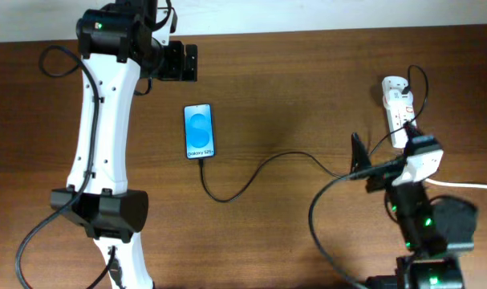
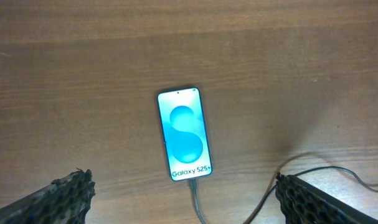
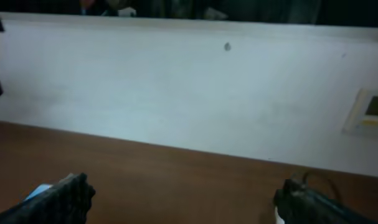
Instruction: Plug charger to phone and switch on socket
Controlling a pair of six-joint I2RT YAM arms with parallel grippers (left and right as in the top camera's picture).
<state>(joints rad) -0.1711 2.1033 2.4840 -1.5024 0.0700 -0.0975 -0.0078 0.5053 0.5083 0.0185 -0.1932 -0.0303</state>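
The phone [image 1: 199, 131] lies flat on the table with its blue screen up; it also shows in the left wrist view [image 2: 184, 134]. The thin black charger cable [image 1: 251, 177] meets the phone's bottom edge, where its tip [image 2: 192, 184] looks plugged in. It loops right and passes under my right gripper. The white socket strip [image 1: 397, 108] lies at the far right. My left gripper [image 1: 192, 63] is open and empty, hovering beyond the phone's top end, with its fingers wide apart [image 2: 184, 183]. My right gripper [image 1: 363, 163] is open and empty [image 3: 182, 190], left of the socket, above the cable.
The wooden table [image 1: 291, 88] ends at a white wall [image 3: 189, 93] at the back. The socket's thick white cord [image 1: 472, 185] runs off to the right edge. Thick black robot cables loop above the table along both arms.
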